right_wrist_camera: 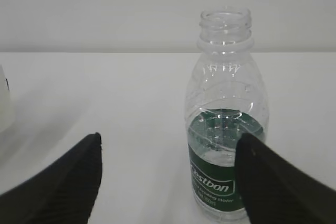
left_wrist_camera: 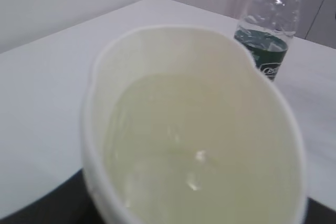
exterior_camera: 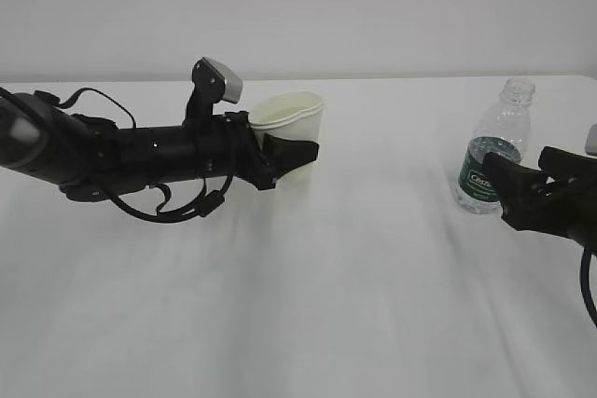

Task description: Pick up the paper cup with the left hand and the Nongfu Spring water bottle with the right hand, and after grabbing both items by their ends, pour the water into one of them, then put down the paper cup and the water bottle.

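Exterior, left hand: my left hand (exterior_camera: 291, 157) is clamped on the cup (exterior_camera: 289, 130), fingers about half apart, and the rim looks pinched out of round by the squeeze.
Exterior, cup: far to the left of the bottle (exterior_camera: 492, 153); I cannot tell whether its base rests on the worktop (exterior_camera: 326, 305) or hangs just clear.
Exterior, right hand: my right hand (exterior_camera: 511, 191) sits just right of the bottle at label height, spread wide and holding nothing.
Exterior, bottle: upright on the worktop, uncapped.
Left wrist, cup: the cup (left_wrist_camera: 194, 129) fills the view, its cream inside oval and glistening; there may be a little liquid at the bottom, but the blur leaves that unsure. The bottle (left_wrist_camera: 269, 24) stands beyond its rim.
Left wrist, handling: thin paper, light and soft; I judge a harder squeeze would crease it, so hold low on the wall, gently.
Right wrist, hand: my fingers (right_wrist_camera: 273, 182) stand wide, one either side of the bottle (right_wrist_camera: 226, 124), and the left one is well clear of it.
Right wrist, handling: thin ribbed plastic, light, water only about label-high; likely to flex and be slick. I would take it at the labelled lower body and keep the open neck upright.
Surface: plain white worktop, smooth and matt.
Room: bare pale wall behind the bottle; nothing else close by.
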Available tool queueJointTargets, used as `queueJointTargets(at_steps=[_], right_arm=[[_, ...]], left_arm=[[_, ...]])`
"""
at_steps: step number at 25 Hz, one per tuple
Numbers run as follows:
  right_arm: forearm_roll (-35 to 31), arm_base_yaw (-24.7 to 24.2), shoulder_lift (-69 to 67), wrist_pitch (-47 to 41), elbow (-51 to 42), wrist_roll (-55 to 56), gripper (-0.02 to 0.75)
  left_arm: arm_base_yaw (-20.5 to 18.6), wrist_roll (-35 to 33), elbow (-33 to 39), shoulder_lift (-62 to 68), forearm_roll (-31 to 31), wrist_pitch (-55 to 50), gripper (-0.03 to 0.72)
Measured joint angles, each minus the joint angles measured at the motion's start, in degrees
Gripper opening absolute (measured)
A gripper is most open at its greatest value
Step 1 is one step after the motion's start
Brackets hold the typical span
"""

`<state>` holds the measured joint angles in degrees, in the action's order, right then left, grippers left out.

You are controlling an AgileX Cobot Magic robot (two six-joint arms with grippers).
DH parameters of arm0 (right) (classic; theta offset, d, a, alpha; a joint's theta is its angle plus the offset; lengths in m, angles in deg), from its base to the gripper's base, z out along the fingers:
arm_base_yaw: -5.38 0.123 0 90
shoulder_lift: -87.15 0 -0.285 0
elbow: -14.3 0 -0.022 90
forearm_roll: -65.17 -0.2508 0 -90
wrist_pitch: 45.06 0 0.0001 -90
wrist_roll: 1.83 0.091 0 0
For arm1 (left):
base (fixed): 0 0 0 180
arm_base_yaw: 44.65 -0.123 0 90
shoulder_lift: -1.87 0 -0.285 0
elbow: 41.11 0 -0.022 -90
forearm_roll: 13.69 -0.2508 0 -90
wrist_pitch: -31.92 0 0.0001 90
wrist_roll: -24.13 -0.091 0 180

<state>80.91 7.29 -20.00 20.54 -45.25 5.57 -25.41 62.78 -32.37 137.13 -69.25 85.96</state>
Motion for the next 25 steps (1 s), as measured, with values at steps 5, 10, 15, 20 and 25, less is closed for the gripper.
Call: queueJointTargets(at_steps=[5,10,15,20,25], right_arm=[[1.36,0.00,0.00,0.00,0.00,0.00,0.588],[2.34,0.00,0.00,0.00,0.00,0.00,0.588],[2.78,0.00,0.00,0.00,0.00,0.00,0.588],[2.78,0.00,0.00,0.00,0.00,0.00,0.588],[2.78,0.00,0.00,0.00,0.00,0.00,0.588]], left_arm=[[-2.27,0.00,0.00,0.00,0.00,0.00,0.396],[-4.41,0.00,0.00,0.00,-0.14,0.63,0.396],[-7.67,0.00,0.12,-0.04,-0.43,0.91,0.395],[-11.51,0.00,3.07,-0.26,-0.43,4.91,0.395],[-14.46,0.00,5.68,-0.43,-0.43,6.81,0.395]])
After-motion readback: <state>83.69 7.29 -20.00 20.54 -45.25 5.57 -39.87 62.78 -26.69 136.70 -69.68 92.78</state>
